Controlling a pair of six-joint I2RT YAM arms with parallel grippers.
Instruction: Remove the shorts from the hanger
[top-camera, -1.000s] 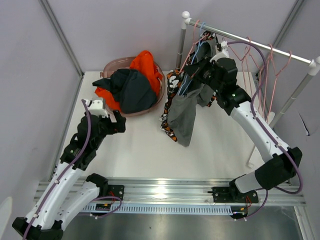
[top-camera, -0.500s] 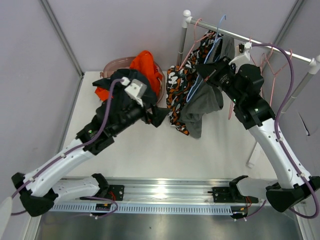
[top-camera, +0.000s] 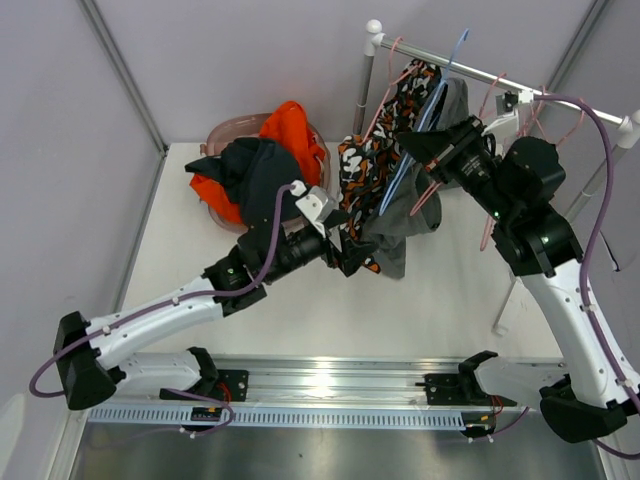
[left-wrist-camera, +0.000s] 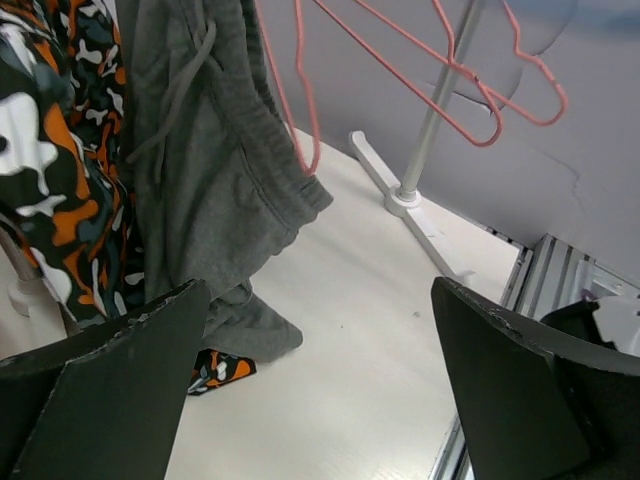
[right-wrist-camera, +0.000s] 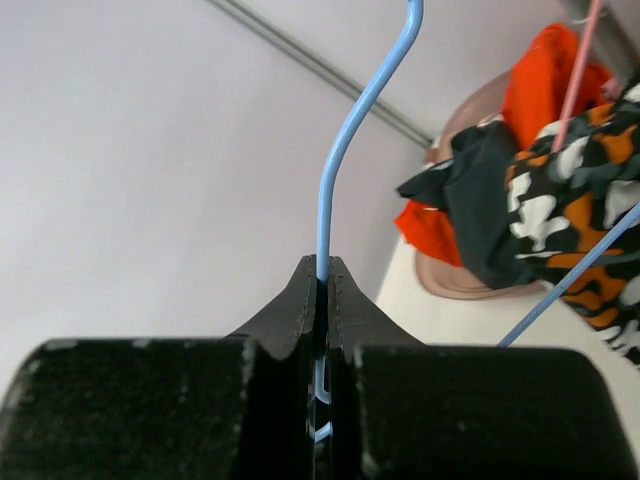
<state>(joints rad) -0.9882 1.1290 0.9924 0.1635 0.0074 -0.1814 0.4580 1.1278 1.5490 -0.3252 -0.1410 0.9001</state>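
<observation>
Above the far right of the white tabletop (top-camera: 290, 310), grey fabric shorts (left-wrist-camera: 210, 170) hang from a thin blue wire hanger (right-wrist-camera: 322, 235), beside orange-black-white blotch-patterned shorts (left-wrist-camera: 50, 180). The right gripper (right-wrist-camera: 322, 268) pinches the hanger; the left gripper (left-wrist-camera: 318, 330) gapes wide just before the grey hem.

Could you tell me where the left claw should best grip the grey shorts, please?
Grip the loose lower fold of the grey shorts, coming low from the side of the left claw: it hangs free below the blue hanger, which the right claw pinches, so pulling down probably frees them.
</observation>
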